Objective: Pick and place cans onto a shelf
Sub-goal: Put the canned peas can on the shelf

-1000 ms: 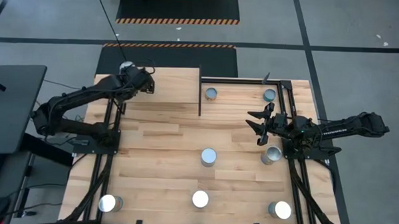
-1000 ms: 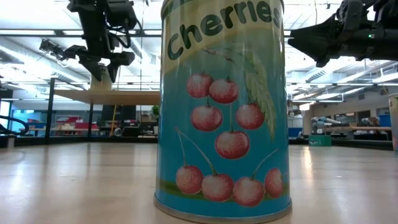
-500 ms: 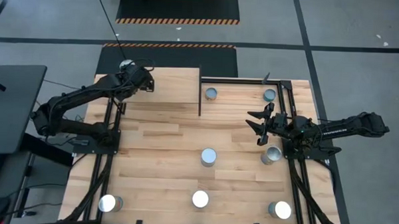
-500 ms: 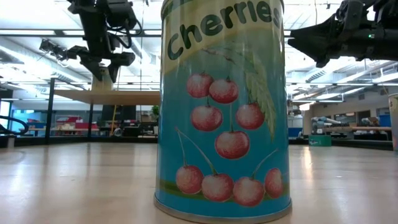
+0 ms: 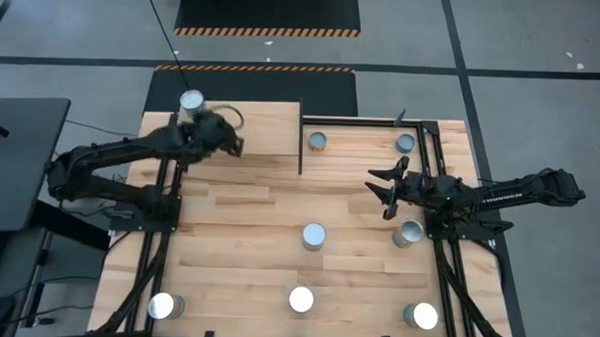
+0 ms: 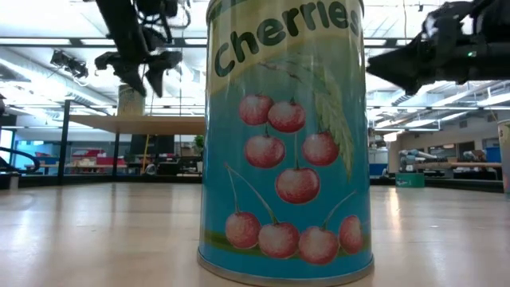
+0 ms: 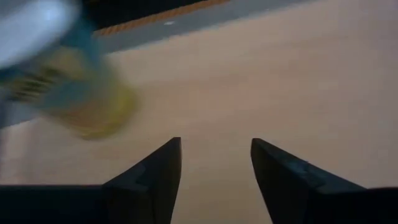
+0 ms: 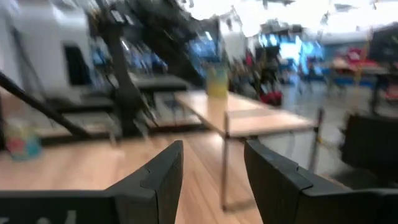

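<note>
One can [image 5: 190, 102] stands upright on the far left corner of the shelf [image 5: 266, 127]; it shows blurred in the left wrist view [image 7: 68, 81]. My left gripper [image 5: 236, 144] [image 7: 214, 146] hovers open over the shelf board, a short way right of and nearer than that can, with nothing between its fingers. My right gripper [image 5: 379, 191] [image 8: 211, 149] hangs open above the table's right half, holding nothing. Several more cans stand on the tabletop, among them one in the middle [image 5: 314, 236] and one below my right arm [image 5: 409, 233].
Two cans [image 5: 317, 140] [image 5: 405, 143] stand at the far edge right of the shelf, three more along the near edge [image 5: 162, 306] [image 5: 301, 300] [image 5: 423, 316]. A cherry-labelled can [image 6: 283, 143] fills the low view. Black frame bars run along both table sides.
My left gripper has drawn away from the can on the shelf's far left corner, moving toward the table's right and near edges; the can stays standing there. My right gripper has tipped slightly while its arm kept its place.
</note>
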Motion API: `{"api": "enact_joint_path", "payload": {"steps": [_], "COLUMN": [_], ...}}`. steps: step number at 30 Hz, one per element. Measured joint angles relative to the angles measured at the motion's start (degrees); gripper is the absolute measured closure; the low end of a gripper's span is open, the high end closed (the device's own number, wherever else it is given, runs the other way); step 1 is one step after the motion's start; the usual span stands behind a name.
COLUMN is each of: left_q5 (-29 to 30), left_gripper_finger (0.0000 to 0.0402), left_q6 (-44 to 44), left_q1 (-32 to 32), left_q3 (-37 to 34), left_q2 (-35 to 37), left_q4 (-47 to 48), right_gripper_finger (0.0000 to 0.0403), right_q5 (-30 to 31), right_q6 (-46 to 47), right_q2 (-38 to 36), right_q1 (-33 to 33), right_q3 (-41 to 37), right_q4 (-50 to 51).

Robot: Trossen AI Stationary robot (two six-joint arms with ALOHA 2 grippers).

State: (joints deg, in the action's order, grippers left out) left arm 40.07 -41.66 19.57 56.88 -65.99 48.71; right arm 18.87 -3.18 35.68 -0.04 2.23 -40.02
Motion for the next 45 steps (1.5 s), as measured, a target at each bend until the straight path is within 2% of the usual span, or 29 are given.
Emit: {"api": "enact_joint_path", "payload": {"steps": [6,11,14,17,21,25,31,36,40,45], "left_q5": [-3.49,-4.43,-4.64,-5.69,-7.71,-10.64,-12.49,-11.07,-9.2,-8.32], "left_gripper_finger": [0.0209,0.0207,0.0188,0.0148,0.0087,0.0058,0.0053,0.0053,0.0053,0.0053], "left_q6": [13.46,23.78,26.52,26.96,25.87,25.83,24.01,25.95,26.64,21.19], "left_q1": [-18.83,-35.23,-42.26,-46.95,-50.95,-53.18,-53.59,-55.29,-57.25,-57.84], "left_q3": [0.03,0.01,0.01,0.03,0.03,0.03,0.22,7.26,15.02,20.89], "left_q2": [1.51,-0.54,-2.26,-4.08,-6.67,-11.11,-19.83,-28.38,-35.16,-39.32], "left_q4": [-9.38,-21.69,-30.0,-35.1,-37.75,-42.49,-50.81,-52.6,-47.24,-39.89], "right_gripper_finger": [0.0227,0.0227,0.0227,0.0227,0.0227,0.0227,0.0227,0.0227,0.0227,0.0227], "right_q5": [0.95,1.03,1.03,1.03,1.01,1.03,1.1,3.59,5.96,7.13], "right_q6": [-0.01,-1.34,-1.7,-1.51,-1.52,-1.08,1.04,1.73,2.18,2.14], "right_q2": [1.42,7.82,12.33,16.27,20.55,22.9,24.6,25.27,25.2,25.18], "right_q1": [2.1,6.0,8.9,11.97,15.85,19.74,26.3,30.53,32.93,34.34], "right_q3": [9.48,15.59,18.25,20.32,22.35,23.31,23.35,23.35,23.35,23.35], "right_q4": [14.36,17.83,17.65,17.37,16.0,15.2,16.04,16.39,18.0,18.4]}}
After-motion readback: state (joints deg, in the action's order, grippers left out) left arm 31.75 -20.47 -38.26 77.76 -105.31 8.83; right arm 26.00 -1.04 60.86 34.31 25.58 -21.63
